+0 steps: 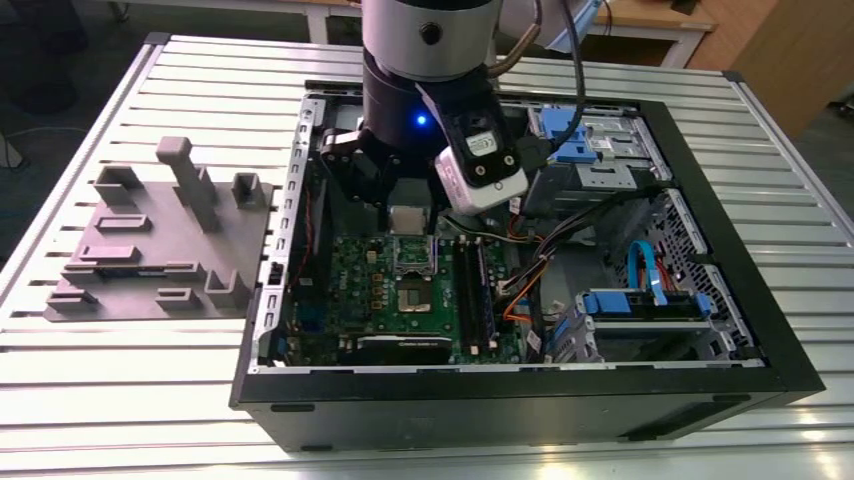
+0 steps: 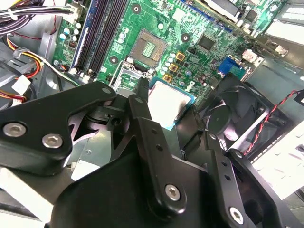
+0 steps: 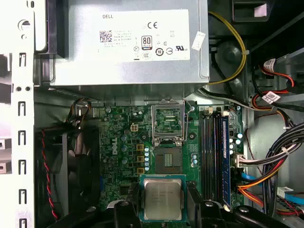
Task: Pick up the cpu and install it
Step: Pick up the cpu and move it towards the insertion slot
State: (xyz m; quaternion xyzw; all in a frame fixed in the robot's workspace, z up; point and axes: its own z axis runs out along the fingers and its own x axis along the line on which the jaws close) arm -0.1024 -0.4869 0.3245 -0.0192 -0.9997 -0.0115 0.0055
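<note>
The cpu — a small flat square chip with a silver-grey metal top and pale rim — is held level high above the open dark square socket.

The black two-fingered tool is clamped on two opposite edges of the cpu, metal top upward. That grip looks chosen to keep the underside facing the green motherboard and the chip flat. The cpu hangs above the board over the area of the socket and the raised silver retention frame — the frame is hinged up, so the socket lies uncovered. In the exterior view the grey cylindrical arm stands nearly upright near the socket, wrist pointing straight down into the open black computer case, with the cpu beneath it.
</note>
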